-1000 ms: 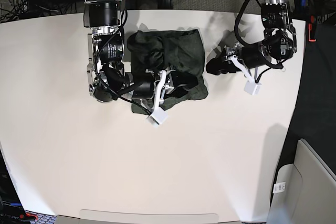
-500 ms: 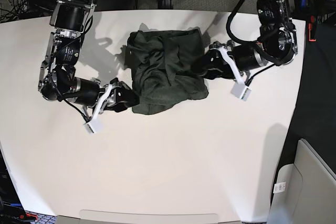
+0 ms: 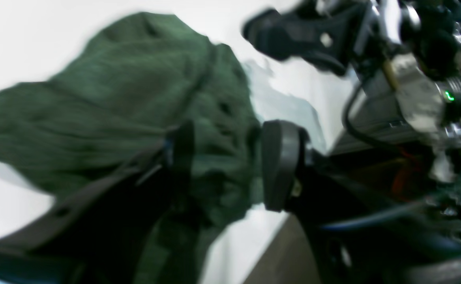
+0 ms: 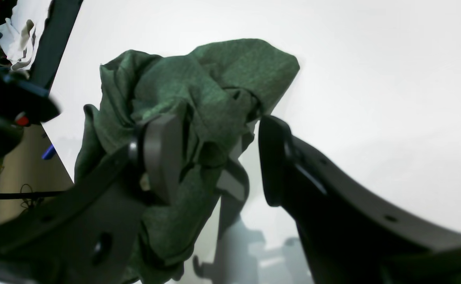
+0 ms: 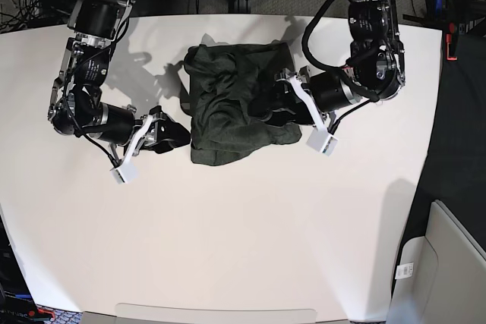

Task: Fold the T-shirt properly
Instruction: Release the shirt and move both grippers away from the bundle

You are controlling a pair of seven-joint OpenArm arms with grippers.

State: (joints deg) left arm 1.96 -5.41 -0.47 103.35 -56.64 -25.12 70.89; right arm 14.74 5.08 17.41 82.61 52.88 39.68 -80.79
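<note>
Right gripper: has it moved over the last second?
Yes. The right gripper pulled back off the T-shirt toward the base view's left; it now sits beside its edge.

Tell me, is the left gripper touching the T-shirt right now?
Not touching. The left wrist view shows the left gripper with open jaws above the T-shirt, no cloth against its fingers.

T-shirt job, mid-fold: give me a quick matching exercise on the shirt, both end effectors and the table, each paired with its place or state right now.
Things:
1. T-shirt
2. left end effector
3. right end effector
4. table

Places or states:
A. at the shirt's edge on the base view's left, jaws apart
B. dark green, bunched in a rumpled heap
C. white, carrying the garment
D. at the shirt's edge on the base view's right, jaws apart above the fabric

Pairs: 1-B, 2-D, 3-A, 4-C
</note>
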